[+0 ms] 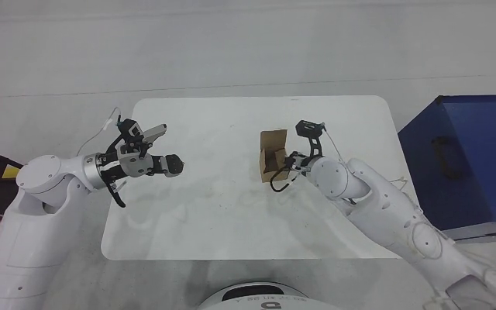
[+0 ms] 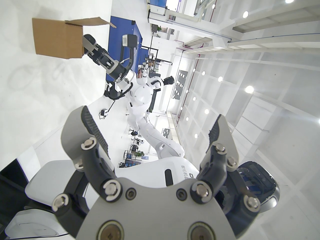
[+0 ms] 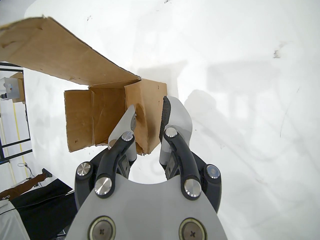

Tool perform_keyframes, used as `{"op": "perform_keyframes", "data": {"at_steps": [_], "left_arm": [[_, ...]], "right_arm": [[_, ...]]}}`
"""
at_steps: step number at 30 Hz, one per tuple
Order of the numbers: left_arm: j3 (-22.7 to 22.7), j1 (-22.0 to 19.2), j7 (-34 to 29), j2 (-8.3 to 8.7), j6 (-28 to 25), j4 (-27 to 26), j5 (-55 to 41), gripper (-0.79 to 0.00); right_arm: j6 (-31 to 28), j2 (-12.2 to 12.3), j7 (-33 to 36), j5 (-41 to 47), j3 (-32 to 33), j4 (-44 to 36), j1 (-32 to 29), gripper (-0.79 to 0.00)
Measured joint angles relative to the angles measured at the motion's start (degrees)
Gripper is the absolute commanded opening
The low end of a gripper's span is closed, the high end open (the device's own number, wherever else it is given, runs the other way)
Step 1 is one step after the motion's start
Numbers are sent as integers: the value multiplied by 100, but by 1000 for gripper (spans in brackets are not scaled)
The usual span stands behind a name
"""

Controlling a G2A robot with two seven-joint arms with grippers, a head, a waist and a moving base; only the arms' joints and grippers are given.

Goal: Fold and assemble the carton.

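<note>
- The carton (image 1: 272, 155), plain brown cardboard, stands on the white table (image 1: 232, 225), a little to the right of its middle.
- Its open side faces up. In the right wrist view the bare inner walls of the carton (image 3: 105, 116) show, creased in places.
- One long flap (image 3: 50, 48) stands raised from the carton's far edge, away from the robot. In the left wrist view the same flap (image 2: 87, 22) juts out past the body of the carton (image 2: 57, 38).
- The right gripper (image 1: 285, 165) is at the carton's right-hand wall. In its own wrist view the right gripper (image 3: 148, 111) pinches that wall, with one finger (image 3: 127, 118) inside the carton and the other finger (image 3: 172, 116) against the outside face.
- The left wrist view shows the right gripper (image 2: 86, 44) from farther off, touching the carton's edge just under the raised flap.
- The left gripper (image 1: 174, 164) hangs over the left part of the table, well apart from the carton and pointing towards it.
- In its own wrist view the left gripper (image 2: 152, 121) has its fingers spread wide, with nothing between them.
- The table has rounded corners, and its surface carries faint scuffs and small dark marks.
- A blue box (image 1: 457, 163) stands on the floor just beyond the table's right edge.
</note>
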Motion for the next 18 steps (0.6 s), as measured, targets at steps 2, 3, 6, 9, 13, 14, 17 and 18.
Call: {"op": "perform_keyframes", "data": {"at_steps": [2,3,6,9,13,14,17,18], "left_arm": [[0,0,0,0,0,0,0,0],[0,0,0,0,0,0,0,0],[0,0,0,0,0,0,0,0],[0,0,0,0,0,0,0,0],[0,0,0,0,0,0,0,0],[0,0,0,0,0,0,0,0],[1,0,0,0,0,-1,0,0],[19,12,-1,0,17,-16,19,0]], "right_arm": [[25,-31,116,-135,-84,16,79,-785],[40,-42,170,-194,-119,20,111,-785],[124,-72,334,-367,-195,-15,178,-785],[317,-73,387,-615,-206,-196,152,-779],[508,-4,583,-1043,-160,-579,-41,-548],[548,13,660,-1137,-153,-649,-87,-514],[589,63,948,-1216,-68,-904,-242,-419],[573,75,1018,-1158,-14,-975,-291,-416]]}}
